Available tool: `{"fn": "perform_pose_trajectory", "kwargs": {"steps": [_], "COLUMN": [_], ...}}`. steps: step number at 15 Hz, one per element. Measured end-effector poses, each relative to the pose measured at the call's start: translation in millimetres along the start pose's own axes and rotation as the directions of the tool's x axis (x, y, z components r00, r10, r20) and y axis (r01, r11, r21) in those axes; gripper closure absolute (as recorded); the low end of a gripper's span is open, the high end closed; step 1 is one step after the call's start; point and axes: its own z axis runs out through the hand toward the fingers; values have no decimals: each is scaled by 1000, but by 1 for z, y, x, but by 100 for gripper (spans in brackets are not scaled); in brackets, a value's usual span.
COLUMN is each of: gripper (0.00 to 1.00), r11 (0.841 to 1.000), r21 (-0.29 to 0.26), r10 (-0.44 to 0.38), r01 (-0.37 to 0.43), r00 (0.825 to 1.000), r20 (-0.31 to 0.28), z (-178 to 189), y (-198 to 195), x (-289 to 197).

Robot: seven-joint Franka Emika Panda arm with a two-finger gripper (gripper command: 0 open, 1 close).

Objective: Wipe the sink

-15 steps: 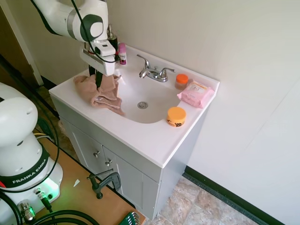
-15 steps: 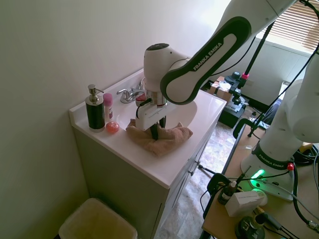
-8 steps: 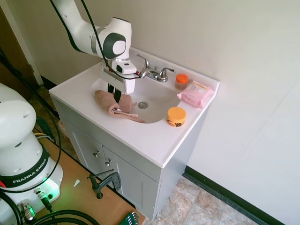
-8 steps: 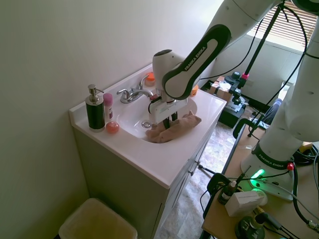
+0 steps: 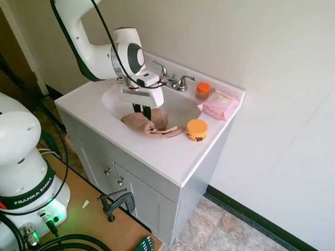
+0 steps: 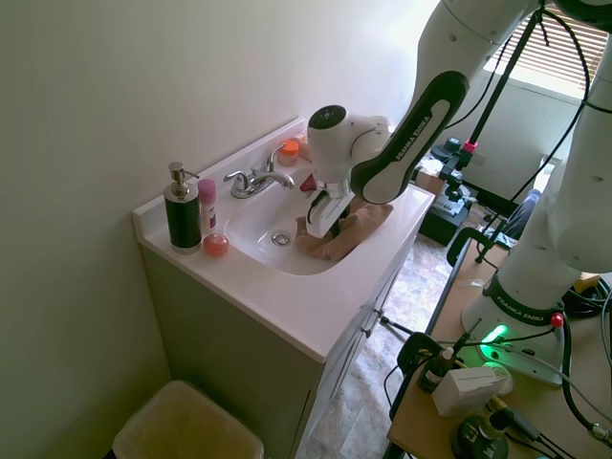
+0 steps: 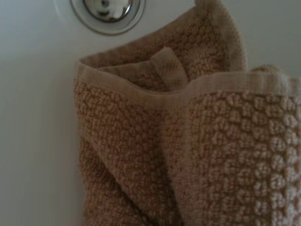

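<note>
The white oval sink (image 5: 116, 98) is set in a white vanity top, with a chrome two-handle faucet (image 5: 173, 81) behind it. A tan waffle-weave towel (image 5: 142, 124) lies bunched in the basin on the side toward the orange jar. My gripper (image 5: 144, 111) reaches down into the sink (image 6: 251, 226) and is shut on the towel (image 6: 337, 237), pressing it against the basin. The round metal drain (image 6: 280, 238) shows just beside the towel (image 7: 188, 155), and the wrist view has the drain (image 7: 107, 6) close by. In the first exterior view the drain is hidden.
An orange-lidded jar (image 5: 197, 129), a pink wipes pack (image 5: 219, 103) and a small orange-capped jar (image 5: 202, 90) stand on the counter past the basin. A dark soap dispenser (image 6: 182, 212), a pink bottle (image 6: 207, 203) and a small pink ball (image 6: 216, 245) occupy the opposite corner.
My gripper dragged the towel off the counter's edge, down into the basin and across it past the drain toward the orange jar.
</note>
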Motion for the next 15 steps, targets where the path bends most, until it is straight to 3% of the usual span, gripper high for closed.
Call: {"fn": "perform_pose_trajectory", "kwargs": {"steps": [5, 10, 12, 15], "gripper": [100, 100, 100, 100], "r11": [996, 987, 985, 979], "r21": [11, 55, 83, 149], "r10": [-81, -124, -110, -76], "r01": [85, 153, 153, 138], "r00": [977, 925, 917, 930], "r20": [-196, -359, -384, -360], "z": [18, 32, 33, 26], "y": [5, -17, -29, -47], "x": [0, 0, 0, -15]}}
